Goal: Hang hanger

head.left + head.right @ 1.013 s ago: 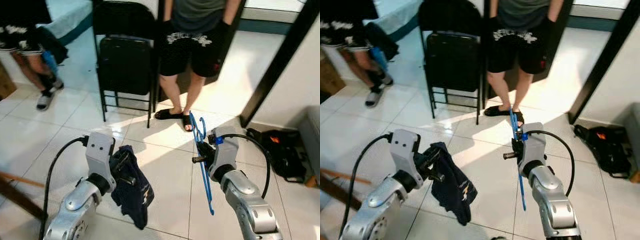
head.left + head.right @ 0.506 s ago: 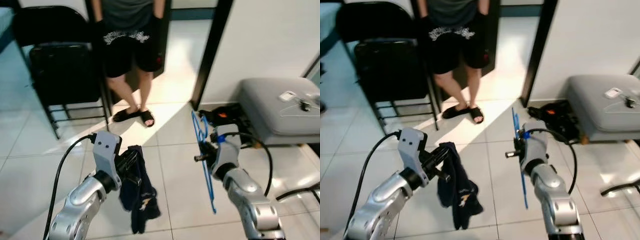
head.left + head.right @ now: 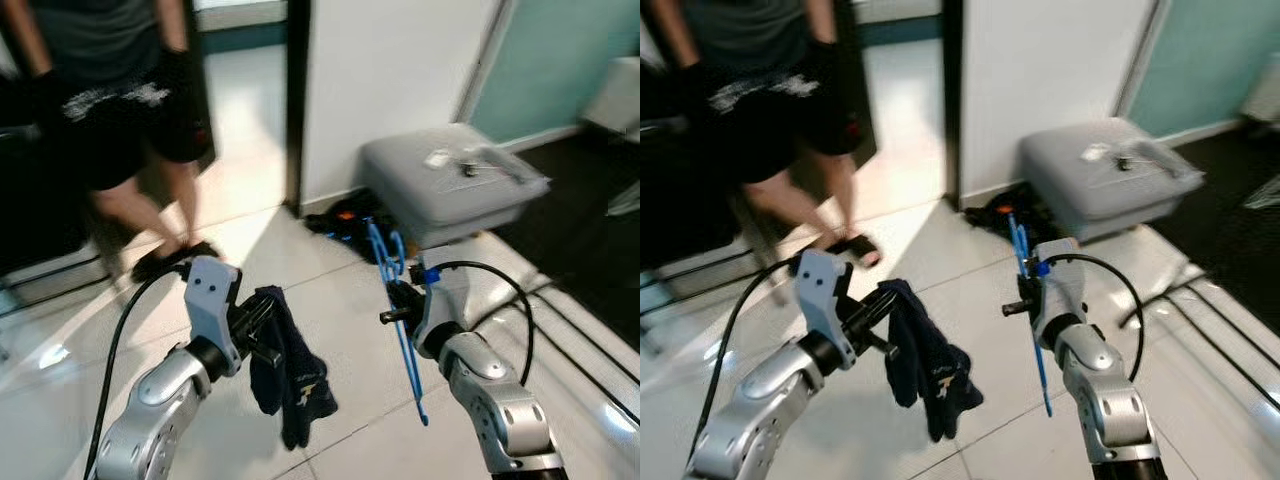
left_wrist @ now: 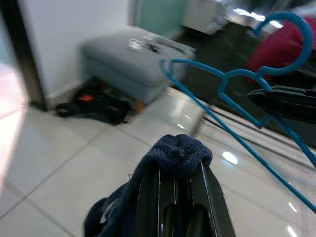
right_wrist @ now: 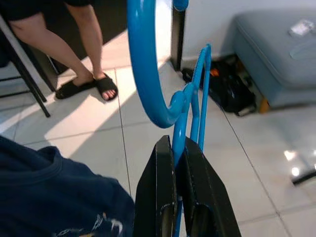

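Note:
My right gripper (image 3: 396, 308) is shut on a blue plastic hanger (image 3: 402, 330), held upright with its hook (image 5: 148, 59) at the top. In the right wrist view the black fingers (image 5: 163, 197) pinch the hanger's neck. My left gripper (image 3: 262, 318) is shut on a dark navy garment (image 3: 292, 372) that droops below it above the white tiled floor. The left wrist view shows the cloth (image 4: 178, 153) bunched over the fingers (image 4: 170, 202), with the hanger (image 4: 237, 84) just beyond it. Both arms are raised side by side.
A person in black shorts and sandals (image 3: 120, 130) stands at the left by a dark doorway. A grey padded ottoman (image 3: 450, 185) with small items on top sits ahead right, with a black bag (image 3: 345, 218) at its foot. Black metal bars cross the floor at the right.
The camera has swung to the right: the person and chair slid left and the ottoman came toward the centre. Both grippers keep their hold on the garment and the hanger.

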### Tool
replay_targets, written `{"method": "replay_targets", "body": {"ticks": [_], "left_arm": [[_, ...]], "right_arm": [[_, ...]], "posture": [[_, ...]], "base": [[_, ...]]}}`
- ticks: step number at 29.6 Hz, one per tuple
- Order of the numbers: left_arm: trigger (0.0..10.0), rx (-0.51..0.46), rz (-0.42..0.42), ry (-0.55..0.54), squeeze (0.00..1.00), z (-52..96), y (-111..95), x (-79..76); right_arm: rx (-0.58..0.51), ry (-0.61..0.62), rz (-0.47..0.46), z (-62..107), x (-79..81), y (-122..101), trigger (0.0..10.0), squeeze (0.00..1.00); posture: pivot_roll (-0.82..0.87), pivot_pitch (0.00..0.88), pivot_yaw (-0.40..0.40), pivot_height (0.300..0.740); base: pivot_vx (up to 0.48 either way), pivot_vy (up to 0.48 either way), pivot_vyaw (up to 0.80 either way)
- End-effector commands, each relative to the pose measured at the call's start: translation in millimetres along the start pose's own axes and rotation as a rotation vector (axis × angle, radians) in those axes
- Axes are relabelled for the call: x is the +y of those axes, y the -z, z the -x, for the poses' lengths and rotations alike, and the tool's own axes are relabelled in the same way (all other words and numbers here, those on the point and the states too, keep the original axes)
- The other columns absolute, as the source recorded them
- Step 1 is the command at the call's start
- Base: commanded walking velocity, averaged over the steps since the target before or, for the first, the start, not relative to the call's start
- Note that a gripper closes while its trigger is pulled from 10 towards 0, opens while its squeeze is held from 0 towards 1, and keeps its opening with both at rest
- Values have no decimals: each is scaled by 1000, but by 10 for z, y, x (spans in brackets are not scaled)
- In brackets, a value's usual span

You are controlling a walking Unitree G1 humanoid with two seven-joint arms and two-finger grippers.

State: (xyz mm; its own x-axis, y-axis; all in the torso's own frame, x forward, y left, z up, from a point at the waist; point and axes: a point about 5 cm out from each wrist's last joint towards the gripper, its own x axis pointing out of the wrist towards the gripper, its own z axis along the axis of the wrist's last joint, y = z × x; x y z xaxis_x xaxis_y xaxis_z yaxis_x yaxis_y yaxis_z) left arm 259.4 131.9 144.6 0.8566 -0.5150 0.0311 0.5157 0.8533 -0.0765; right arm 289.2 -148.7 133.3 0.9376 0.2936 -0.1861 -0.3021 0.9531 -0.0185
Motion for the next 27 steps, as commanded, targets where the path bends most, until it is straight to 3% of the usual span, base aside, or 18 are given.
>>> {"method": "replay_targets", "body": {"ticks": [1,9,10,11,12,13,15,18,19,20,21,23,24,26,27], "left_arm": [[10000,4,-15,33,0,-11,-2,-18],[10000,21,-90,130,0,-33,-38,-84],[10000,9,-197,182,0,-45,-98,-102],[10000,9,-197,182,0,-45,-98,-102],[10000,-2,-292,230,0,-55,-157,-118],[10000,-2,-292,230,0,-55,-157,-118],[10000,-23,-470,294,0,-83,-297,-102],[10000,-30,-531,309,0,-95,-355,-83],[10000,-51,-686,319,0,-136,-495,-35],[10000,-51,-686,319,0,-136,-495,-35],[10000,-89,-889,325,0,-189,-662,5],[10000,-89,-889,325,0,-189,-662,5],[10000,-142,-1034,323,0,-244,-851,22],[10000,-142,-1034,323,0,-244,-851,22],[10000,-228,-1085,299,0,-293,-1086,12]], "right_arm": [[24,-22,1,-7,11,41,10000,0],[33,-74,-10,-21,15,22,10000,0],[29,-94,-24,-20,9,-4,10000,0],[29,-94,-24,-20,9,-4,10000,0],[22,-111,-35,-19,0,-34,10000,0],[22,-111,-35,-19,0,-34,10000,0],[-3,-138,-50,-9,-44,-111,10000,0],[-15,-147,-59,-3,-65,-144,10000,0],[-53,-158,-91,6,-113,-235,10000,0],[-53,-158,-91,6,-113,-235,10000,0],[-96,-173,-121,20,-154,-334,10000,0],[-96,-173,-121,20,-154,-334,10000,0],[-139,-190,-147,33,-181,-431,10000,0],[-139,-190,-147,33,-181,-431,10000,0],[-165,-219,-158,49,-174,-511,10000,0]], "posture": [[-30,99,-5,740],[-36,98,-2,740],[-40,96,2,740],[-40,96,2,740],[-41,96,4,740],[-41,96,4,740],[-42,93,12,740],[-42,93,12,740],[-51,92,20,740],[-51,92,20,740],[-55,92,23,740],[-55,92,23,740],[-55,93,24,740],[-55,93,24,740],[-61,94,33,740]], "base": [[0,0,-788],[0,0,-788],[0,0,-788],[0,0,-788],[0,0,-788],[0,0,-788],[0,0,-788],[0,0,-788],[0,0,-788],[0,0,-788],[0,0,-788],[0,0,-788],[0,0,-788],[0,0,-788],[0,0,0]]}}
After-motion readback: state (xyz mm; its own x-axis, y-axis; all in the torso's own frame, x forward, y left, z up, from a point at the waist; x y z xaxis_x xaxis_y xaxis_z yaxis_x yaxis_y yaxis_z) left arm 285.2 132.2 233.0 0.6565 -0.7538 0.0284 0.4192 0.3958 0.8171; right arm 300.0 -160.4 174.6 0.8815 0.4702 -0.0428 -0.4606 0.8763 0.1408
